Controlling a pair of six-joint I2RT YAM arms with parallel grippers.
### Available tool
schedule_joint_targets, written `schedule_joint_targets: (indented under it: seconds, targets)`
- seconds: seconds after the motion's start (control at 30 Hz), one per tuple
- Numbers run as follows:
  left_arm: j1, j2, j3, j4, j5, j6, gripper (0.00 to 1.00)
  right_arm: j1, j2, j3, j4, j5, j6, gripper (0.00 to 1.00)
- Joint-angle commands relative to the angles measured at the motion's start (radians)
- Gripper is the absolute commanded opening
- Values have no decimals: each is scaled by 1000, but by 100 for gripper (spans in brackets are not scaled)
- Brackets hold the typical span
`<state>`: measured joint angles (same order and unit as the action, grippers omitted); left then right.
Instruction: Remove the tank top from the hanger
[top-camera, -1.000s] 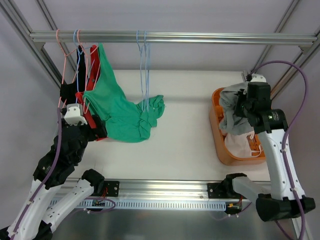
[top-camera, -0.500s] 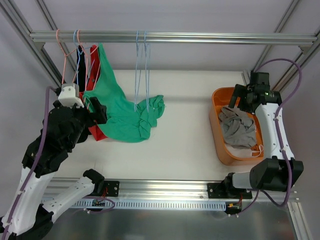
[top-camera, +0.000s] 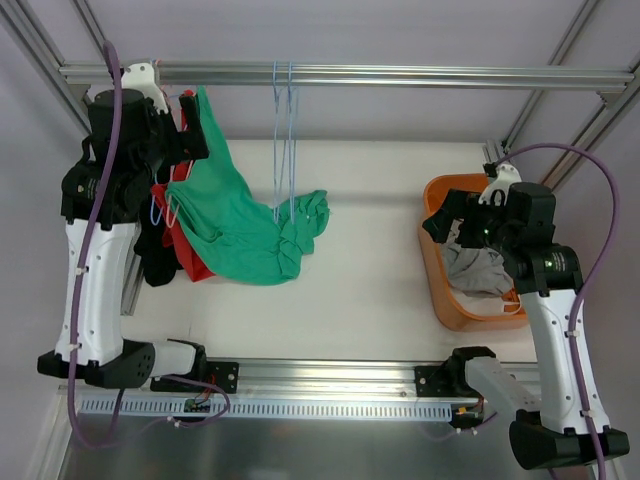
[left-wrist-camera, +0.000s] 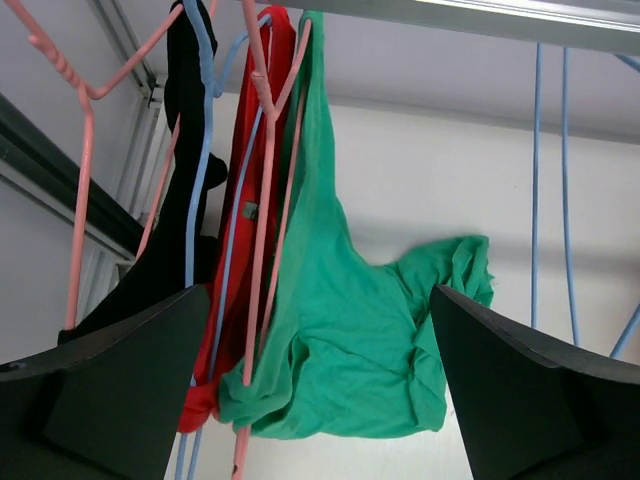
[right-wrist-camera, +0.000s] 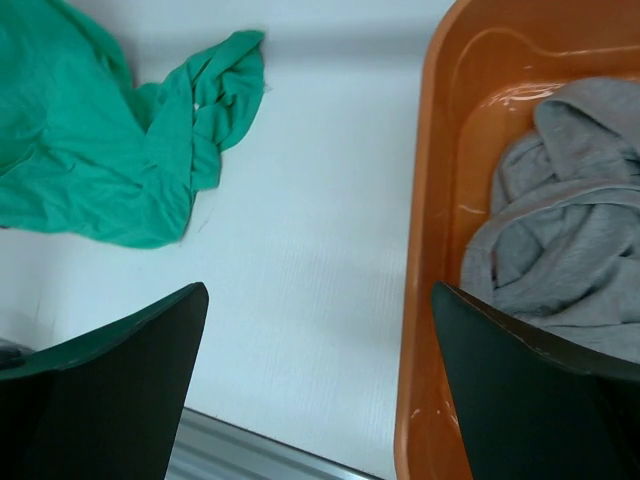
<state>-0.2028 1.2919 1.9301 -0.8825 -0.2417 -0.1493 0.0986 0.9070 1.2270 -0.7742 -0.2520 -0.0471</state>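
Note:
A green tank top (top-camera: 235, 220) hangs by a strap from a pink hanger (left-wrist-camera: 265, 200) on the rail, and its lower part is bunched on the white table. In the left wrist view the green tank top (left-wrist-camera: 350, 340) shows beyond my fingers, with a red top (left-wrist-camera: 243, 260) and a black top (left-wrist-camera: 185, 100) on hangers to its left. My left gripper (top-camera: 185, 150) (left-wrist-camera: 320, 300) is raised near the rail, open and empty. My right gripper (top-camera: 445, 225) (right-wrist-camera: 318, 295) hovers open and empty over the basket's left rim.
An orange basket (top-camera: 432, 270) (right-wrist-camera: 425, 250) at the right holds a grey garment (top-camera: 480, 270) (right-wrist-camera: 570, 220). Two empty blue hangers (top-camera: 285, 140) (left-wrist-camera: 550, 200) hang mid-rail. The metal rail (top-camera: 400, 75) spans the back, and the green top's edge (right-wrist-camera: 90, 170) lies on the table.
My left arm has risen further up to the hanging garments near the rail. My right gripper let the grey garment drop into the basket and swung over its left rim.

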Motion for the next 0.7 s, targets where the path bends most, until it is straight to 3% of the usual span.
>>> schedule_joint_targets:
  seconds: [0.0,0.13,0.3,0.5,0.67]
  targets:
    - [68,43,61,-56,165,68,95,15,-14,-29,43,-108,9,99]
    - [106,104,79,-55,214,92,68,26,-22,-41,53,-124,7,99]
    - [132,156,113,-55,211,113,44,61,-28,-50,87,-142,23,98]
    - [152,184,99,-53,174,125,46,96,-33,-49,105,-141,29,98]
    - [152,172,98,-53,295,129,54,112,-19,-49,116,-135,32,98]
